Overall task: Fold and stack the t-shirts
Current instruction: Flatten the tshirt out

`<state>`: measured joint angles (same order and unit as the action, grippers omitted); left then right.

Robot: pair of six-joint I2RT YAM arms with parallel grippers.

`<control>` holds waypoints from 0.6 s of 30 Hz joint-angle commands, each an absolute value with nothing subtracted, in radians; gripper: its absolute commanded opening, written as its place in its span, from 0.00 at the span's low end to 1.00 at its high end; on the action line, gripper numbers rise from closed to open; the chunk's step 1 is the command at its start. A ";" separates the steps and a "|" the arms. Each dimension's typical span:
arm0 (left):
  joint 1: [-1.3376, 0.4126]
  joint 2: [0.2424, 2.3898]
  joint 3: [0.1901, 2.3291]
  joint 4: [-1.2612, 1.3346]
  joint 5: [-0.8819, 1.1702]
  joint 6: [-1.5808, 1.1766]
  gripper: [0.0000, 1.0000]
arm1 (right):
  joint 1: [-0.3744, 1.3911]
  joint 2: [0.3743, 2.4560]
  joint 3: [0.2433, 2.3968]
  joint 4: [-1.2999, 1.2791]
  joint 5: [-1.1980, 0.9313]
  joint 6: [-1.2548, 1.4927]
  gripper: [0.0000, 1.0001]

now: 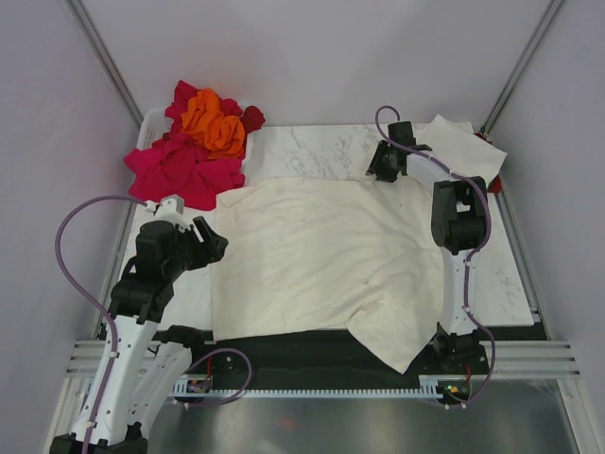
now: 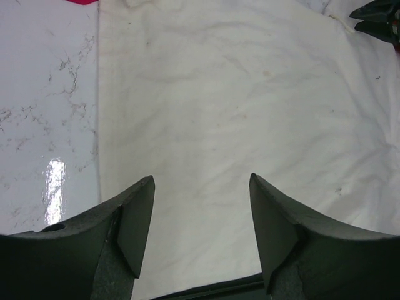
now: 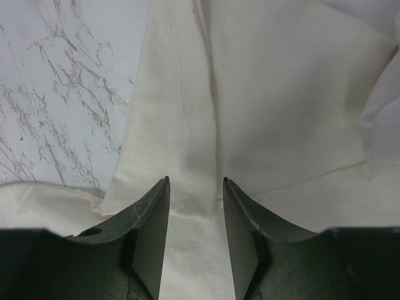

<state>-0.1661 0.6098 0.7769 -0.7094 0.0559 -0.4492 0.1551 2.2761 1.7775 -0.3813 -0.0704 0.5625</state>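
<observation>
A large cream t-shirt (image 1: 321, 255) lies spread flat across the middle of the marble table, its near right corner draped over the dark front strip. My left gripper (image 1: 213, 241) hovers at the shirt's left edge. In the left wrist view this gripper (image 2: 201, 187) is open, with only flat cream cloth (image 2: 237, 112) beneath it. My right gripper (image 1: 383, 165) sits at the shirt's far right edge. In the right wrist view it (image 3: 195, 184) is open, its fingers astride a folded strip of cream cloth (image 3: 181, 125). Magenta, orange and dark red t-shirts (image 1: 203, 142) are heaped at the back left.
The coloured heap spills from a white basket (image 1: 149, 128) at the back left corner. A folded cream shirt (image 1: 463, 144) lies at the back right. Bare marble (image 1: 312, 151) shows behind the spread shirt and along its left (image 2: 44, 125). Metal frame posts stand at both back corners.
</observation>
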 commanded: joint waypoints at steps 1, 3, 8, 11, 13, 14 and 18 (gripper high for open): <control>-0.169 0.606 0.788 -0.696 0.041 -0.459 0.69 | 0.163 2.299 1.812 -0.360 -0.069 0.578 0.47; -0.170 0.604 0.788 -0.696 0.038 -0.459 0.69 | 0.164 2.304 1.810 -0.357 -0.072 0.581 0.44; -0.169 0.603 0.788 -0.696 0.038 -0.459 0.69 | 0.166 2.306 1.802 -0.353 -0.077 0.586 0.42; -0.169 0.603 0.788 -0.696 0.038 -0.459 0.68 | 0.166 2.304 1.799 -0.350 -0.078 0.588 0.39; -0.169 0.603 0.790 -0.696 0.038 -0.457 0.68 | 0.167 2.303 1.798 -0.347 -0.080 0.589 0.33; -0.169 0.603 0.788 -0.695 0.038 -0.457 0.68 | 0.167 2.301 1.798 -0.347 -0.081 0.589 0.30; -0.169 0.603 0.788 -0.696 0.038 -0.457 0.68 | 0.170 2.292 1.802 -0.345 -0.084 0.591 0.13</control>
